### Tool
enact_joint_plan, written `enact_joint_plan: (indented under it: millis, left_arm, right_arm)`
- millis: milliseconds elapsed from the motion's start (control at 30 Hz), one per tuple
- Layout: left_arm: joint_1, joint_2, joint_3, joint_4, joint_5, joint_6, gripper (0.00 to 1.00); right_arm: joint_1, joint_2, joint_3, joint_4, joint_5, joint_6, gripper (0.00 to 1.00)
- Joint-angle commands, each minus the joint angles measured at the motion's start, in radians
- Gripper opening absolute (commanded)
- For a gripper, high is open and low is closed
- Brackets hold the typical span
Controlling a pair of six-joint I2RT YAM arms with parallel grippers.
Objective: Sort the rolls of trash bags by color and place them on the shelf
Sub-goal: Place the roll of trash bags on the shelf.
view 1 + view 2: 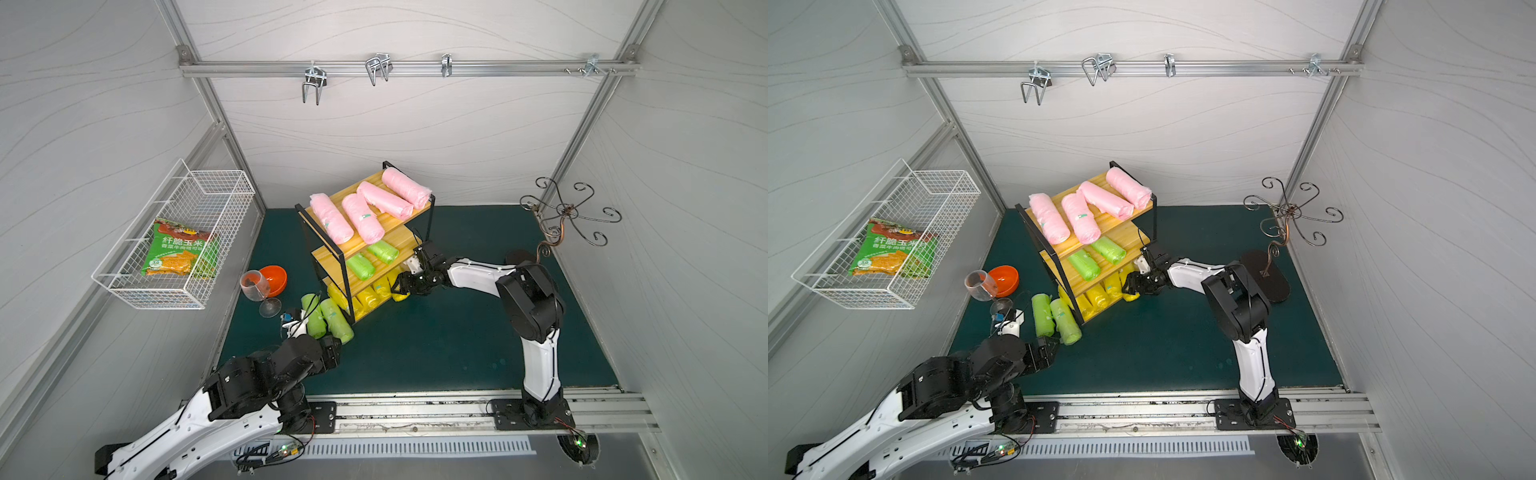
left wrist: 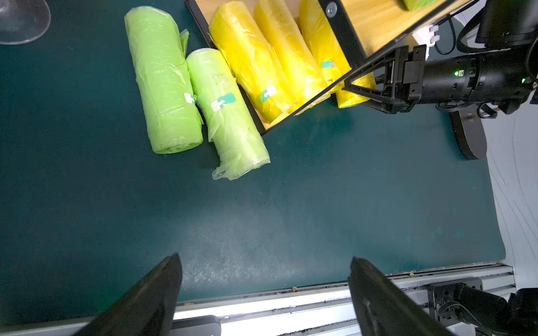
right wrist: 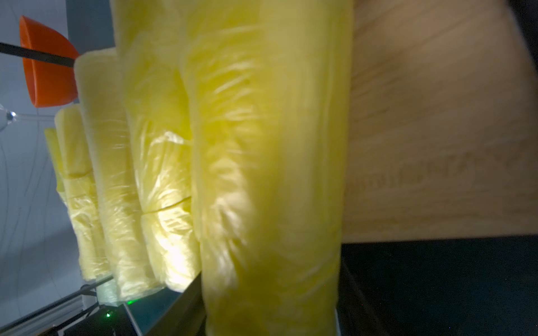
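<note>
yellow roll of trash bags (image 3: 270, 174), at the bottom-tier end of the shelf (image 1: 395, 222), fills the right wrist view as a blur. the right gripper (image 1: 398, 287) reaches in low at it, but whether it pinches the roll is unclear. the left gripper (image 2: 265, 257) hovers over the front edge of the mat (image 2: 291, 189), fingers spread and empty. two green rolls (image 2: 164, 81) lie beside the shelf's near corner.

Top views high, facing down; wrist cams near shelf (image 2: 375, 26).
</note>
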Motion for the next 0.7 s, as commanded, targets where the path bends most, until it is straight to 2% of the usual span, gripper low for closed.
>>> enact_joint_plan:
  millis: [0, 333, 667]
  left_arm:
    - [0.004, 0.013, 0.003, 0.049, 0.009, -0.003, 0.95]
    - [0.005, 0.004, 0.003, 0.045, 0.003, -0.002, 0.95]
    - [0.004, 0.011, 0.006, 0.053, 0.002, 0.001, 0.95]
  right_arm:
    - [-0.015, -0.040, -0.009, -0.087, 0.045, -0.031, 0.68]
    - [-0.025, -0.130, -0.066, -0.136, 0.000, -0.066, 0.77]
    - [-0.025, -0.284, -0.219, -0.167, 0.005, -0.076, 0.78]
